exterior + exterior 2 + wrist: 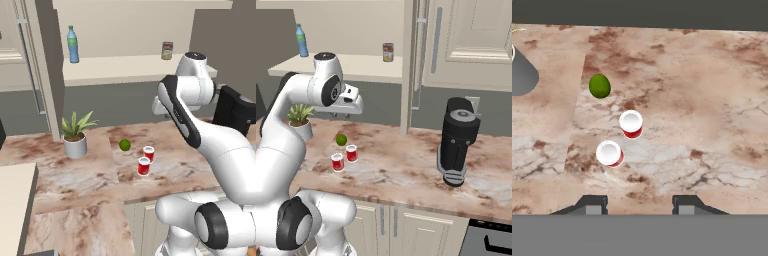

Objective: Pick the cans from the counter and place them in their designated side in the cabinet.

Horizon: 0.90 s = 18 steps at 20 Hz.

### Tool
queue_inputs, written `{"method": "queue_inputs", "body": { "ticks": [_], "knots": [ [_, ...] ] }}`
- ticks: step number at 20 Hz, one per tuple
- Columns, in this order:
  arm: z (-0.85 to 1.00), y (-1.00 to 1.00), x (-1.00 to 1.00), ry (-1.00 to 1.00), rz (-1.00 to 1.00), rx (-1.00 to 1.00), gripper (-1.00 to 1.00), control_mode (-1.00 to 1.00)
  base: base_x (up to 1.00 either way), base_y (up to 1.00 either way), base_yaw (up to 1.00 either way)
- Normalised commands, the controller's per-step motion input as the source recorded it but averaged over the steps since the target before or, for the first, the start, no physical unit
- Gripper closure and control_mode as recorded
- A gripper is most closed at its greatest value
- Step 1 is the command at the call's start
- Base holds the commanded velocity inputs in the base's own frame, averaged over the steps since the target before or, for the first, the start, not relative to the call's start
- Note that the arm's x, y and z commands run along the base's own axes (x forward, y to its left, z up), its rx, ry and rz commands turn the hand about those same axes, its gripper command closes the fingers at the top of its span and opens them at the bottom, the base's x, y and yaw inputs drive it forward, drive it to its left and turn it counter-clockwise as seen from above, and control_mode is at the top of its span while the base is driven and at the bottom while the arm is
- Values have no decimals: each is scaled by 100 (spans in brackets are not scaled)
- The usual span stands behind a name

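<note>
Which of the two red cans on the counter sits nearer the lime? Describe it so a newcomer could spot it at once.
Start at the marbled counter, find the potted plant, then the lime beside it. The nearer red can stands upright just past the lime, closer to it than its twin, which stands nearer the counter's front edge.

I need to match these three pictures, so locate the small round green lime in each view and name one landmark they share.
Left base view: the small round green lime lies at centre on the marbled brown counter, up-left of the two red cans with white tops.
Right base view: left of centre, just above the cans.
Hand view: upper left.
Shared landmark: the grey-potted plant.
</note>
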Motion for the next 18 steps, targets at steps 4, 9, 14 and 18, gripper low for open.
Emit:
{"method": "queue_inputs", "body": {
  "ticks": [4, 9, 14, 18],
  "knots": [
    [0, 6, -15, -1, 0, 0, -100, -100, 0, 0, 0],
    [-3, 25, -35, -4, 0, -1, -100, -100, 0, 0, 0],
    [-7, 30, -25, -1, 0, 0, -100, -100, 0, 0, 0],
    [-11, 27, -10, -1, 0, 0, -100, -100, 0, 0, 0]
  ]
}}
